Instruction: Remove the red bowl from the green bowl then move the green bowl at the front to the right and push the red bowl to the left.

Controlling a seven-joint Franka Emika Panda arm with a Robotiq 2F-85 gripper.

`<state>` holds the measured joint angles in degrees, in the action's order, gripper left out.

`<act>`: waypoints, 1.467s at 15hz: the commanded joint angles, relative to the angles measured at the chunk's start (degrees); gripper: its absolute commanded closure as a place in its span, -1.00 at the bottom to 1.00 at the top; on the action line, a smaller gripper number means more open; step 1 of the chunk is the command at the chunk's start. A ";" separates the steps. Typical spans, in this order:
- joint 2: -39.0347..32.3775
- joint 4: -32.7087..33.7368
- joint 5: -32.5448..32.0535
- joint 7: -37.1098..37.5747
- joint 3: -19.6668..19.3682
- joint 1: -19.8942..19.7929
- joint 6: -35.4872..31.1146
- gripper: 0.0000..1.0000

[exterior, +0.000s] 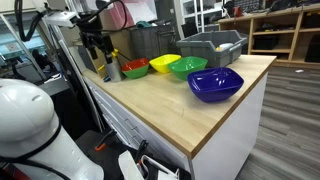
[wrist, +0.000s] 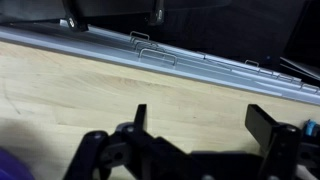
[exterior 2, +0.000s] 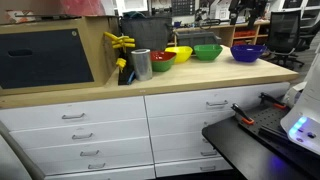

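The red bowl [exterior: 132, 66] sits nested inside a green bowl [exterior: 141, 74] near one end of the wooden counter; the pair also shows in an exterior view, red bowl [exterior 2: 160, 57] in green bowl [exterior 2: 164, 66]. A look-alike green bowl [exterior: 187, 67] [exterior 2: 207, 51] stands empty further along the row. My gripper [exterior: 96, 45] hangs above the counter's front, apart from the nested bowls. In the wrist view my gripper [wrist: 205, 125] is open and empty over bare wood. The blue bowl's edge shows there.
A yellow bowl [exterior: 163, 63] [exterior 2: 179, 53] stands between the green bowls, and a larger blue bowl [exterior: 215, 84] [exterior 2: 248, 52] ends the row. A metal cup [exterior: 112, 68] [exterior 2: 141, 64] and a yellow rack [exterior 2: 119, 43] stand near the gripper. A grey bin [exterior: 213, 45] is behind.
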<state>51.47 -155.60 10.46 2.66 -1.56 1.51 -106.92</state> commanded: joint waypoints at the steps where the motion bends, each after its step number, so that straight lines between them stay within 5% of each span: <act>1: -0.05 0.14 0.32 -0.33 0.39 -0.52 0.20 -1.00; 11: -0.75 0.50 0.31 -0.52 0.39 -0.41 0.07 -1.00; 22: -12.86 2.94 0.72 0.21 1.48 -0.02 -12.46 -1.00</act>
<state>44.28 -155.17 10.46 2.61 -0.53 1.43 -116.04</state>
